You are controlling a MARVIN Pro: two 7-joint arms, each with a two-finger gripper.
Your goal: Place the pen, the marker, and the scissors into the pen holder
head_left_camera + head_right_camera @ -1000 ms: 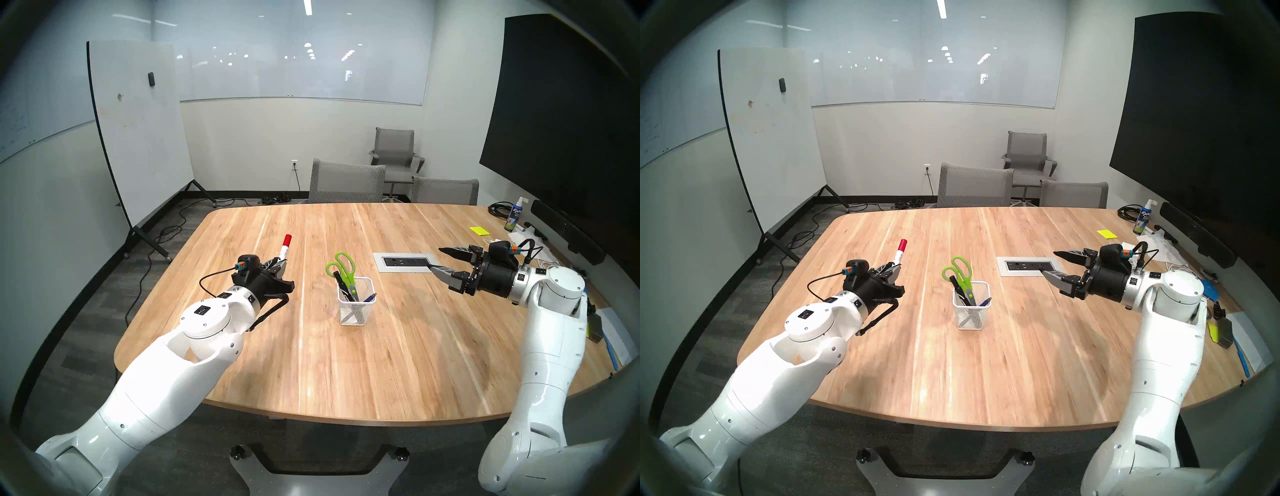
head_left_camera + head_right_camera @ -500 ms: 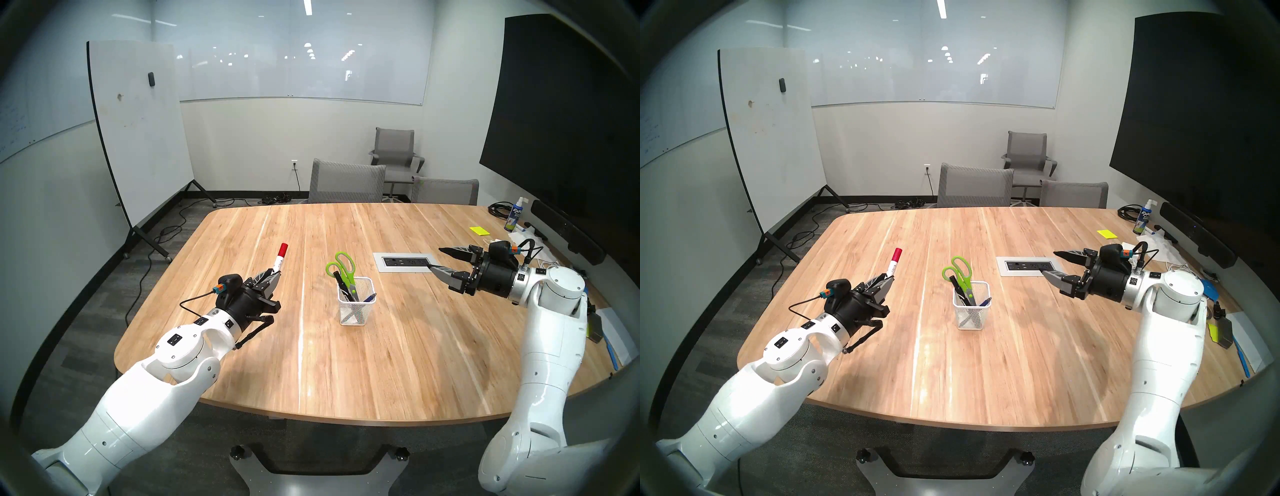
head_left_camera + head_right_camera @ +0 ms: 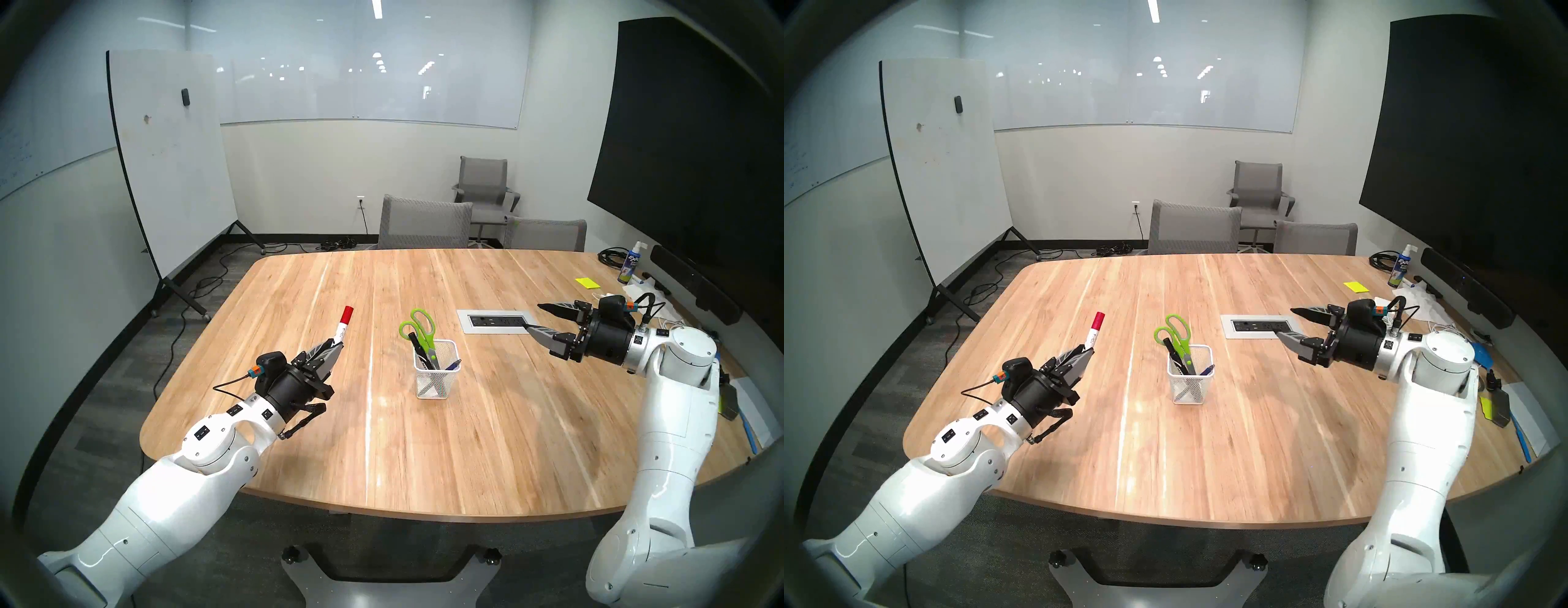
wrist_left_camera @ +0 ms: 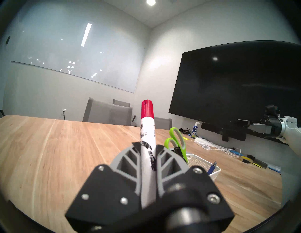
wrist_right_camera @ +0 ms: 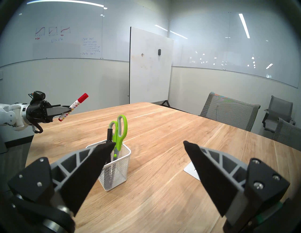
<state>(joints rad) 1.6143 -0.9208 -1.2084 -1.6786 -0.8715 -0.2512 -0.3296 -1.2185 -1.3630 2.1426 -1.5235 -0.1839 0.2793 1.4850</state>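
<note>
The white wire-mesh pen holder (image 3: 437, 378) (image 3: 1190, 384) stands mid-table. In it stand the lime-green scissors (image 3: 420, 327) (image 5: 119, 130), a black marker (image 3: 420, 346) and the blue pen (image 3: 453, 365) (image 4: 212, 167). My left gripper (image 3: 335, 346) (image 4: 147, 146) is shut on a white marker with a red cap (image 3: 343, 325) (image 4: 147, 128) and holds it above the table, left of the holder, cap pointing up and away. My right gripper (image 3: 535, 317) (image 5: 148, 144) is open and empty, right of the holder.
A power outlet plate (image 3: 494, 320) is set in the table behind the holder. Clutter lies at the far right edge: a spray bottle (image 3: 631, 263), yellow sticky notes (image 3: 586, 282), cables, papers. Grey chairs (image 3: 424, 223) stand behind the table.
My left arm has drawn back toward me and to the left with the red-capped marker in its grip. The right arm and the holder's contents have not moved.
</note>
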